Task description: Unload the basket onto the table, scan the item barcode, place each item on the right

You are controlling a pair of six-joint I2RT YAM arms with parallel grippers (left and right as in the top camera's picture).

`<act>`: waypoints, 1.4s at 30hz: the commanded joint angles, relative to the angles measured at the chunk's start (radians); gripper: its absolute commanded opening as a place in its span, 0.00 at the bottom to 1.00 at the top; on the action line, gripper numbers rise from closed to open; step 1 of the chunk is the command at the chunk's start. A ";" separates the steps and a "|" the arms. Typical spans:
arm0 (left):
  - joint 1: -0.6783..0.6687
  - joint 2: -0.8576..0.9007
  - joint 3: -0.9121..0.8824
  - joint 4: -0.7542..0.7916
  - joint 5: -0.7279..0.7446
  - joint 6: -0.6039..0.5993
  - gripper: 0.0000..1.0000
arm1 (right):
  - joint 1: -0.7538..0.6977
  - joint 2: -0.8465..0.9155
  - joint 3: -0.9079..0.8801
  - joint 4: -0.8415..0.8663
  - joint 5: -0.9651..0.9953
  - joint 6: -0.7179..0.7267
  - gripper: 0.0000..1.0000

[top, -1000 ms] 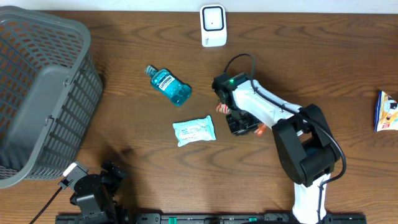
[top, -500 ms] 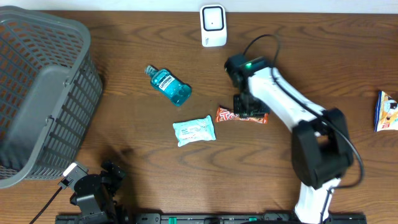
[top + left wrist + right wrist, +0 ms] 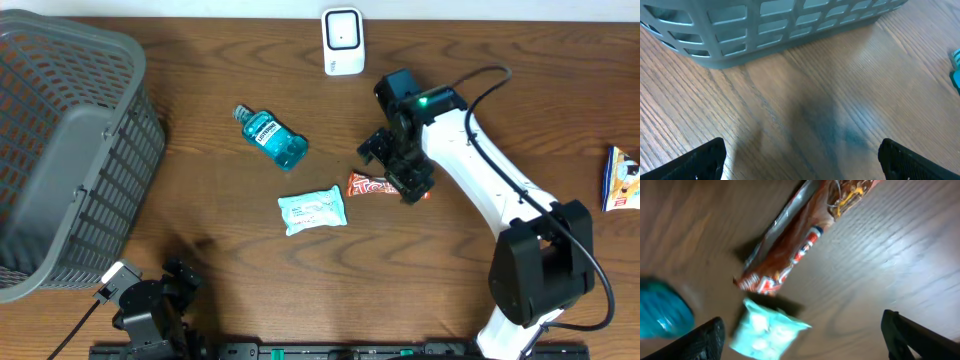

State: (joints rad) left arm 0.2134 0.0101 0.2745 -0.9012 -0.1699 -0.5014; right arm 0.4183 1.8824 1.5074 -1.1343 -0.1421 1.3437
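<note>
Nearest us, the left end effector (image 3: 800, 160) hangs low over bare worktop (image 3: 220, 60) with its jaws spread wide and nothing between them. It is beside the basket (image 3: 60, 150) and well away from the goods.

Further in, the snack packet (image 3: 368, 186) lies flat on the worktop, just right of a pale tissue pack (image 3: 313, 210). The right end effector (image 3: 397, 168) hovers over the packet's right half, jaws released and holding nothing.

We judge the packet light, thin and crinkly, a glossy film that will slip and buckle under a hard squeeze, with contents that may crush. Because it lies flat, the fingers must straddle its narrow width. We would pinch near the middle, gently, so it does not droop or twist. The crimped ends are flimsier. We cannot see a barcode on the upper face, so it may need turning.

Beyond lie a blue bottle (image 3: 270, 136) and, at the far edge, the white scanner (image 3: 342, 40).
</note>
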 commanded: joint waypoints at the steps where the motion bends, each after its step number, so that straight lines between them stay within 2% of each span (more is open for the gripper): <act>1: 0.003 -0.005 -0.008 -0.032 -0.002 0.006 0.98 | 0.006 0.018 -0.050 0.062 0.050 0.278 0.91; 4: 0.003 -0.005 -0.008 -0.032 -0.002 0.006 0.98 | 0.005 0.018 -0.070 0.111 0.091 0.284 0.87; 12: 0.003 -0.005 -0.008 -0.032 -0.002 0.006 0.98 | 0.010 0.018 -0.148 0.166 0.194 0.320 0.85; 23: 0.003 -0.005 -0.008 -0.032 -0.002 0.006 0.98 | 0.011 0.018 -0.334 0.458 0.116 0.335 0.69; 24: 0.003 -0.005 -0.008 -0.032 -0.002 0.006 0.98 | 0.011 0.018 -0.344 0.465 0.117 0.335 0.63; 25: 0.003 -0.005 -0.008 -0.032 -0.002 0.006 0.98 | 0.011 0.018 -0.357 0.470 0.118 0.335 0.44; 26: 0.003 -0.005 -0.008 -0.032 -0.002 0.006 0.98 | 0.011 0.018 -0.365 0.473 0.119 0.335 0.35; 29: 0.003 -0.005 -0.008 -0.032 -0.002 0.006 0.98 | 0.011 0.018 -0.397 0.477 0.145 0.335 0.20; 30: 0.003 -0.005 -0.008 -0.032 -0.002 0.006 0.98 | 0.011 0.018 -0.406 0.478 0.157 0.334 0.05; 31: 0.003 -0.005 -0.008 -0.032 -0.002 0.006 0.98 | 0.011 0.018 -0.417 0.478 0.173 0.333 0.01; 33: 0.003 -0.005 -0.008 -0.032 -0.002 0.006 0.98 | 0.011 0.018 -0.435 0.479 0.196 0.305 0.01; 35: 0.003 -0.005 -0.008 -0.032 -0.002 0.006 0.98 | 0.012 0.018 -0.441 0.482 0.179 0.240 0.01; 38: 0.003 -0.005 -0.008 -0.032 -0.002 0.006 0.98 | 0.008 0.016 -0.441 0.557 0.068 0.010 0.01; 39: 0.003 -0.005 -0.008 -0.032 -0.002 0.006 0.98 | 0.000 0.015 -0.441 0.626 -0.043 -0.154 0.01; 42: 0.003 -0.005 -0.008 -0.032 -0.002 0.006 0.98 | -0.026 0.015 -0.441 0.742 -0.356 -0.425 0.01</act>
State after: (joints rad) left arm 0.2134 0.0101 0.2745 -0.9012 -0.1699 -0.5014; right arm 0.4145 1.8763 1.0821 -0.4488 -0.1654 1.3033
